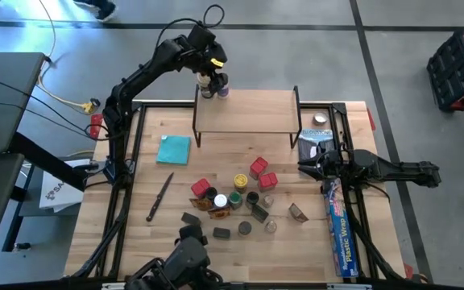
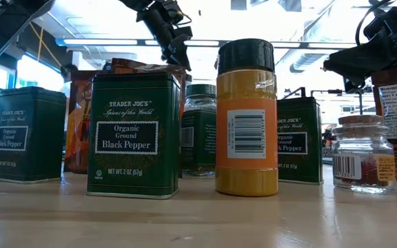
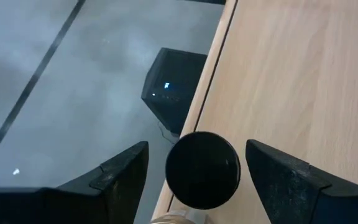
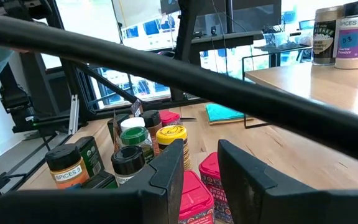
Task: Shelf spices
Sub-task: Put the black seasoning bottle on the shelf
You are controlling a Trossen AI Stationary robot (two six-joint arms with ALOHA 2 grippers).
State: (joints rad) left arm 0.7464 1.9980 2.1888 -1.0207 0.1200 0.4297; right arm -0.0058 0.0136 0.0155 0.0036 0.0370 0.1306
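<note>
We see the left tool [image 1: 213,74] hanging over the far left corner of the shelf [image 1: 248,113], its fingers spread wide on either side of a black-lidded jar [image 3: 202,169] without touching it. The jar stands upright right at the shelf's edge, beside a second jar [image 1: 222,85]; we judge they sit at that corner so the rest of the wooden top stays free for what is to come. That edge is the tight spot: in the left wrist view the black lid overlaps the shelf's rim, with bare floor beyond it, so any sideways brush as the tool lifts could tip the jar off. Straight up looks to us like the safe way out.

The right tool [image 1: 306,167] waits well above the table [image 1: 111,234], just beside the red boxes [image 1: 262,172]; its fingers stand narrowly apart with nothing between them. It points into the cluster of spices [image 1: 236,205] in front of the shelf, which is where most of the task's things still are, crowded closely together, some touching. Picking from the cluster's outer side gives more finger room than reaching into its middle.

The blue plastic-wrap box [image 1: 339,229] lies along the table's right edge, under the right arm, and the teal cloth [image 1: 173,150] and a knife [image 1: 159,196] lie to the left, well apart from the cluster. The shelf top is otherwise open.
</note>
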